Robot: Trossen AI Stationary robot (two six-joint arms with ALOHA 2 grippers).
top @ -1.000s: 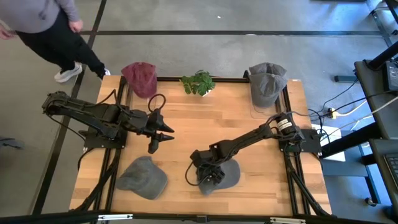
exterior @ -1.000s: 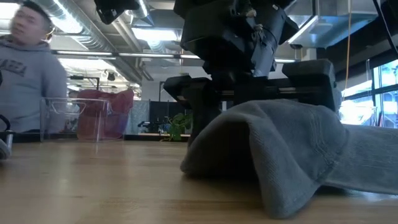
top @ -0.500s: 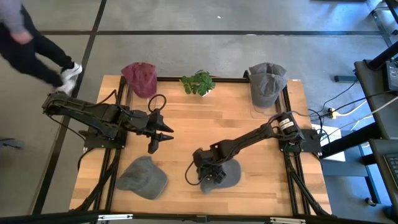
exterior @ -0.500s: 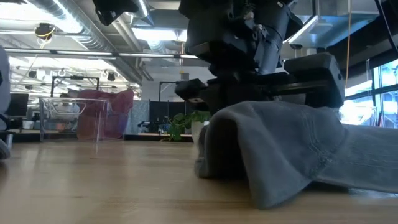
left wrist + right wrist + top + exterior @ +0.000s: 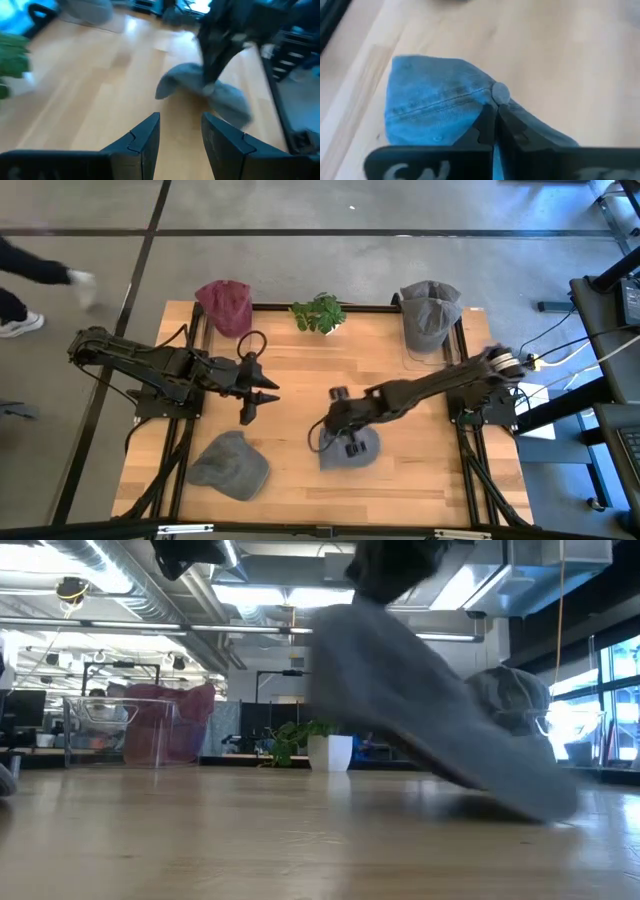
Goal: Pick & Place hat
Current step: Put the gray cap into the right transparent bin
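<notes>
- The grey hat (image 5: 348, 448) hangs from my right gripper at the near-centre of the table (image 5: 300, 370). One edge is raised clear of the wood; the opposite edge rests on the surface, as the low view shows.
- My right gripper (image 5: 343, 432) is directly above that hat. In the right wrist view my fingers (image 5: 492, 122) are pressed together on a fold of the fabric next to the crown button, so I am clamped on the hat.
- Step in hand, by my judgement: the pick. The grasp is made and the lift is only partial, since part of the hat is on the table.
- Next move, by my judgement: raise the hat until its trailing edge clears the wood, then carry it to a placing point. The pictures do not tell me which point is meant.
- Caution: the grip is on a thin pinch of soft cloth. A fast swing could pull it free.
- My left gripper (image 5: 262, 396) waits over the left-centre of the table, fingers apart, holding nothing.
- A second grey hat (image 5: 229, 466) lies at the near-left, well apart from mine.
- At the far edge stand a red hat (image 5: 225, 306), a small plant (image 5: 319, 313) and a further grey hat (image 5: 428, 313).
</notes>
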